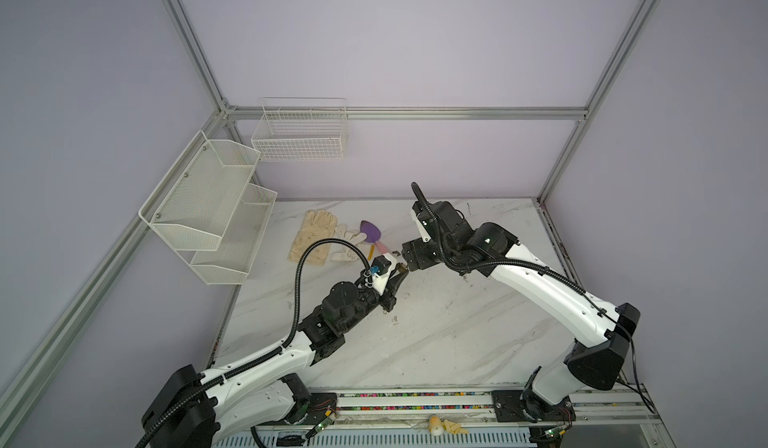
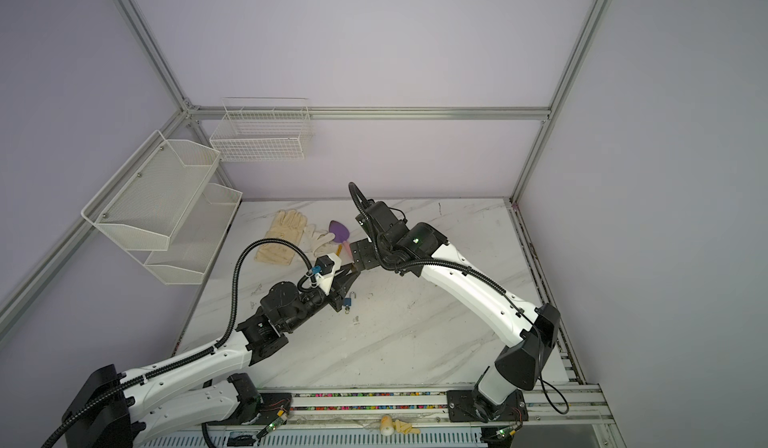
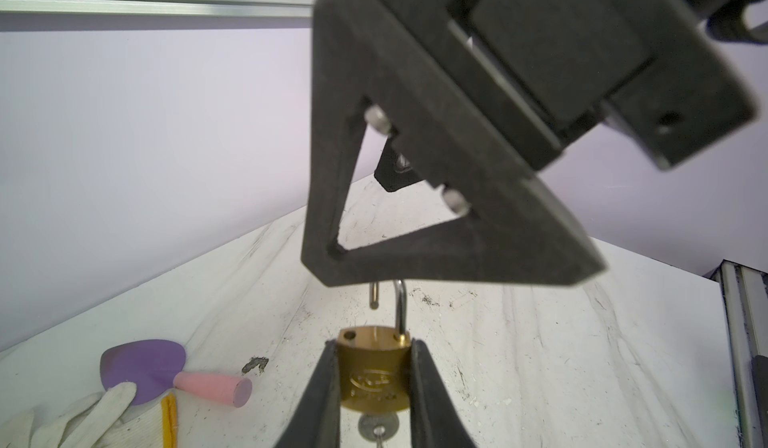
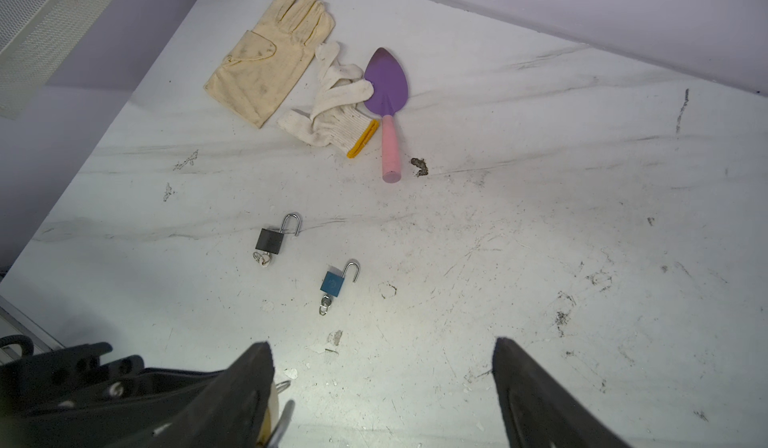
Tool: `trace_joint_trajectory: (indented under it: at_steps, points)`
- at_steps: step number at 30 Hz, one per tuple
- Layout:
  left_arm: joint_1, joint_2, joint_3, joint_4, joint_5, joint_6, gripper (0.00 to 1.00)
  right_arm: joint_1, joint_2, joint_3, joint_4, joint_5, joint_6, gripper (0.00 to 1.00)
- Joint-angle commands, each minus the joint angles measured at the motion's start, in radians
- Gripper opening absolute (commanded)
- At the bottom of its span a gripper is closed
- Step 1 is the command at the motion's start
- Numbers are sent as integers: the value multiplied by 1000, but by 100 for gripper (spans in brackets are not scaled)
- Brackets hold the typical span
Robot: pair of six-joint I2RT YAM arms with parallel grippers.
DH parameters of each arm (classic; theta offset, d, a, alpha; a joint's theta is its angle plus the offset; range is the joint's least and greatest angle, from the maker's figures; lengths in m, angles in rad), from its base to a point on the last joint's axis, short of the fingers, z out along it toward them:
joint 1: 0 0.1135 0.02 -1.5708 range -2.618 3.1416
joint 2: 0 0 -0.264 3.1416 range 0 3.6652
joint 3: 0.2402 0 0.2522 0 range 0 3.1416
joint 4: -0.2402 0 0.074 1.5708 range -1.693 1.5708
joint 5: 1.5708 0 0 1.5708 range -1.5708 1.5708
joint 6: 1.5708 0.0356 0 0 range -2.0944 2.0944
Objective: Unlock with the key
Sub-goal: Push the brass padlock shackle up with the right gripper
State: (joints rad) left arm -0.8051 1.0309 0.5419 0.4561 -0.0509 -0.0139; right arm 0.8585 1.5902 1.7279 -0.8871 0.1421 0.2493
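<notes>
Left pincer (image 3: 374, 346) clamps the brass padlock (image 3: 374, 379) above the worktop (image 3: 540, 363), key (image 3: 376, 427) in its base, shackle (image 3: 400, 309) sprung free. Right pincer (image 4: 382, 344) gapes beside it. Unlocking looks done; next, lay it down gently.

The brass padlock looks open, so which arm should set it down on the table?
Left. The left gripper is shut on the brass padlock, its shackle sprung; the right gripper stands open and empty.
</notes>
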Motion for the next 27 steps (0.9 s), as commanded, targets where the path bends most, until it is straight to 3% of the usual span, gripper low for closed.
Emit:
trace_joint_trajectory:
  at_steps: [1,18,27]
  points:
    - [2,-19,-33,78,17,13,0,-17,8,23,-52,11,-10,86]
    - [2,-3,-30,105,2,7,0,-38,-74,-65,-32,-79,-27,87]
    - [1,-5,-14,73,-18,-22,0,-51,-124,-80,-32,17,-3,88]
